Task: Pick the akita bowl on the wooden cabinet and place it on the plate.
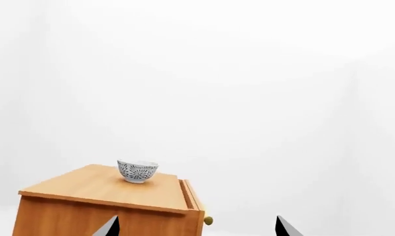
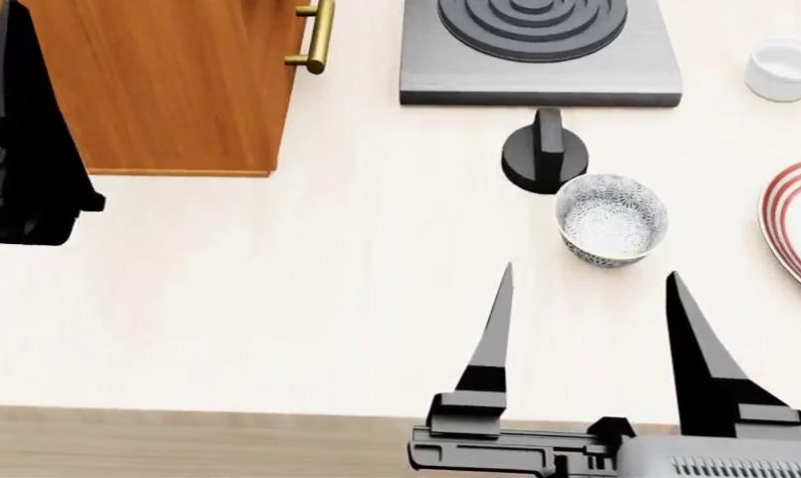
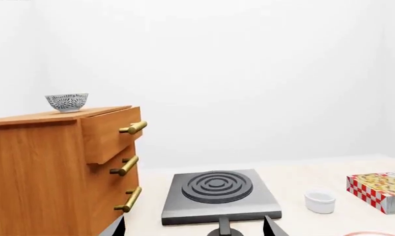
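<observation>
No brand name or readable writing shows anywhere; the only printed thing is a box (image 3: 380, 191) with a red-and-white checked edge and a yellowish picture on its face, far off to the right gripper's right, its lettering too small to make out.

The left gripper (image 1: 196, 227) shows only its two dark fingertips, spread apart with nothing between them. Ahead of it and a little to its left stands the wooden cabinet (image 1: 93, 196), and the akita bowl (image 1: 138, 170) sits upright on the cabinet's top, toward the back, well apart from the fingertips and lower than them. The cabinet's top drawer is pulled out slightly, with brass bar handles (image 3: 133, 128) down its front.

The right gripper (image 2: 587, 339) hangs over the pale counter (image 2: 241, 299) with its fingers spread wide and empty. Just ahead of it, between the lines of its two fingers, a second patterned bowl (image 2: 611, 219) stands on the counter, near the tips but not touching. A black knob (image 2: 546, 151) lies just beyond that bowl, between it and the grey burner plate (image 2: 540, 50). Ahead and to the right is a small plain white cup (image 2: 782, 68). The plate (image 2: 797, 224) with red rings lies to the right of the gripper, cut by the head view's edge and beside the second bowl.
</observation>
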You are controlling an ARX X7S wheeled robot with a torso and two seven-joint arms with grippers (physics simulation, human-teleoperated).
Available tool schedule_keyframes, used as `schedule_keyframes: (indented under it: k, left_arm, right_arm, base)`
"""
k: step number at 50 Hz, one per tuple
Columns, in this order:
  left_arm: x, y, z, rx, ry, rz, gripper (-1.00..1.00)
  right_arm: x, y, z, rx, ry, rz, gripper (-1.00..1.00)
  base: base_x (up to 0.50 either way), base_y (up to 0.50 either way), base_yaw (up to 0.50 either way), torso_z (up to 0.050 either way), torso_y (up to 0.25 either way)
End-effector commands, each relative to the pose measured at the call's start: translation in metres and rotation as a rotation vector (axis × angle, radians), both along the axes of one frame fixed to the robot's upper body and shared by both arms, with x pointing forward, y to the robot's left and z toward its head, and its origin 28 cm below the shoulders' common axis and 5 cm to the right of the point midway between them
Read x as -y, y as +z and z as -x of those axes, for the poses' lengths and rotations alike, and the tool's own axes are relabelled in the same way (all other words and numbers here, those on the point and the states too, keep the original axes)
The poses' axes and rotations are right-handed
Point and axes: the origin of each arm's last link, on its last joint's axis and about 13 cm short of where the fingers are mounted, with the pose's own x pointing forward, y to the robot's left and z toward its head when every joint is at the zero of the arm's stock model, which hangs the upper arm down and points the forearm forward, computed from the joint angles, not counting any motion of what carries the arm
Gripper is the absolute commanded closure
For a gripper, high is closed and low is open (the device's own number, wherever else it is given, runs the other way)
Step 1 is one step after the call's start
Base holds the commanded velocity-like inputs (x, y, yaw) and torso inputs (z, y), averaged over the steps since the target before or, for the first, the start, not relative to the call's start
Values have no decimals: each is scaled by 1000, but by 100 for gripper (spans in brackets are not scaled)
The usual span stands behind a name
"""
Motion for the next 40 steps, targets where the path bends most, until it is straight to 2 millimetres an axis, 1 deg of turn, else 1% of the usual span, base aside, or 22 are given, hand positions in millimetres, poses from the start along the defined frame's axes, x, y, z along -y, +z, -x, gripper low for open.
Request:
schedule_keyframes:
  k: [1, 4, 5, 6, 8, 11, 12, 13, 15, 23, 30, 32, 36, 37, 40]
  left_arm:
    - [9, 38, -3, 46, -5, -63, -100]
    - [10, 41, -3, 50, -8, -70, -100]
    - [10, 42, -4, 26, -21, -56, -100]
    - [9, 45, -5, 26, -46, -18, -100]
    - [8, 49, -4, 39, -58, 1, -100]
    - [9, 55, -6, 27, -38, -6, -100]
    - [8, 57, -6, 33, -30, 3, -100]
    - [7, 60, -5, 32, -59, 52, -100]
    - [6, 61, -5, 29, -54, 53, -100]
    - [7, 61, -1, 49, -74, 26, -100]
    - [8, 64, 0, 36, -89, 53, -100]
    - [10, 68, 0, 28, -93, 62, -100]
    - [15, 79, 1, 18, -80, 27, -100]
    - [15, 85, -1, -5, -36, 38, -100]
    - [15, 95, -3, -11, -36, 41, -100]
  right_arm:
    - [0, 0, 1, 3, -1, -5, -100]
    - [0, 1, 1, 3, -1, -4, -100]
    - [0, 1, 1, 3, 0, -4, -100]
    - [0, 0, 1, 3, 1, -6, -100]
    - [0, 0, 1, 2, 0, -5, -100]
    - [-1, 0, 1, 0, 4, -4, -100]
    - [-1, 0, 1, 0, 4, -3, -100]
    - [0, 1, 1, 1, 3, -4, -100]
    - [0, 1, 1, 2, 2, -5, -100]
    - [0, 2, 1, 4, 1, -1, -100]
    - [0, 3, 2, 5, -1, 0, -100]
    - [0, 3, 2, 8, 0, 4, -100]
    - [0, 6, 5, 19, 1, 7, -100]
    - [0, 6, 5, 21, 1, 6, -100]
    - [0, 7, 6, 25, 2, 5, -100]
  base:
    - [0, 0, 0, 0, 0]
    - [0, 0, 0, 0, 0]
    - [0, 0, 0, 0, 0]
    - [0, 0, 0, 0, 0]
    - [0, 0, 0, 0, 0]
    - [0, 0, 0, 0, 0]
    - [0, 0, 0, 0, 0]
    - [0, 0, 0, 0, 0]
    - [0, 0, 0, 0, 0]
    - [0, 0, 0, 0, 0]
    - [0, 0, 0, 0, 0]
    - [0, 0, 0, 0, 0]
    - [0, 0, 0, 0, 0]
    - [0, 0, 0, 0, 0]
    - [0, 0, 0, 0, 0]
